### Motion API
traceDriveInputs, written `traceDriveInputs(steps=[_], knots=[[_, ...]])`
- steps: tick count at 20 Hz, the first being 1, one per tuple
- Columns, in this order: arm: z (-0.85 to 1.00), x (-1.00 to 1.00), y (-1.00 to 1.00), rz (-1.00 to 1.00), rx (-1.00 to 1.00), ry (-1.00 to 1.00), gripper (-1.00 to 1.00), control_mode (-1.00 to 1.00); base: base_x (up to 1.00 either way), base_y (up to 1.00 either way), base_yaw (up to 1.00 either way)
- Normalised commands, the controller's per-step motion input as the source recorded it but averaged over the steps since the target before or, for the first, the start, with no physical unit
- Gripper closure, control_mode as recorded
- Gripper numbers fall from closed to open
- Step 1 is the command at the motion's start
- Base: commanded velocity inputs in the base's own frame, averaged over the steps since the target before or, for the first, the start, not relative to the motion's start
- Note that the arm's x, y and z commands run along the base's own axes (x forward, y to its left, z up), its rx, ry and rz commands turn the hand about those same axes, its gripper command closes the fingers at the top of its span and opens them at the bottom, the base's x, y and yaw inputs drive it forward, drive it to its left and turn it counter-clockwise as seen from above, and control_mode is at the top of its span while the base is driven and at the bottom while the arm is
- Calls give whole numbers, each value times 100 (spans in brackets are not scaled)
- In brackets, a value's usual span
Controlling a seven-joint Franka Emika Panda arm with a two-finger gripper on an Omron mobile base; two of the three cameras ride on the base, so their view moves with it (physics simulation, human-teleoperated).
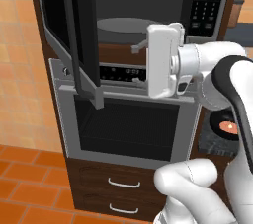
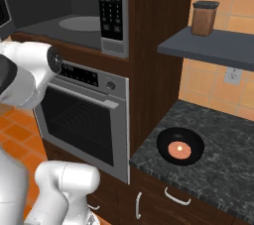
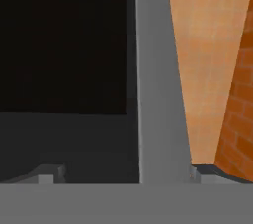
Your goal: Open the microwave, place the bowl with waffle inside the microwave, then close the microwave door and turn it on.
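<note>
While the microwave door (image 1: 74, 30) stands swung out to the left of the microwave (image 2: 74, 11), you can see straight into the dark cavity, where the round grey turntable (image 1: 123, 25) lies bare. Your gripper (image 1: 140, 65) hangs just in front of the microwave's lower edge, pointing left toward the open door, its two fingers spread wide and holding nothing. In the hand view the door's black glass and grey frame (image 3: 158, 80) sit close ahead. Directly below the microwave is the oven (image 2: 84, 115), shut. The bowl (image 2: 180, 145) rests on the dark table (image 2: 223, 159), to the right of the microwave and lower, well apart from your gripper. The waffle (image 2: 179, 149) lies inside the bowl. Above the table, right of the microwave, a brown jar (image 2: 204, 18) stands on a shelf (image 2: 208, 45).
</note>
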Motion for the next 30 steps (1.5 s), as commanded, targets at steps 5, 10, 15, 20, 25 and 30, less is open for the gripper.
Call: traceDriveInputs(steps=[5,10,15,20,25,30], knots=[[24,25,81,3,0,-12,-100,-100,0,0,0],[9,33,98,0,0,-11,-100,-100,0,0,0],[0,52,84,0,0,-5,-100,-100,0,0,0],[7,24,49,0,0,-8,-100,-100,0,0,0],[5,-77,-85,-10,0,-5,-100,-100,0,0,0],[-1,-60,-100,-30,-11,0,-100,-100,0,0,0]])
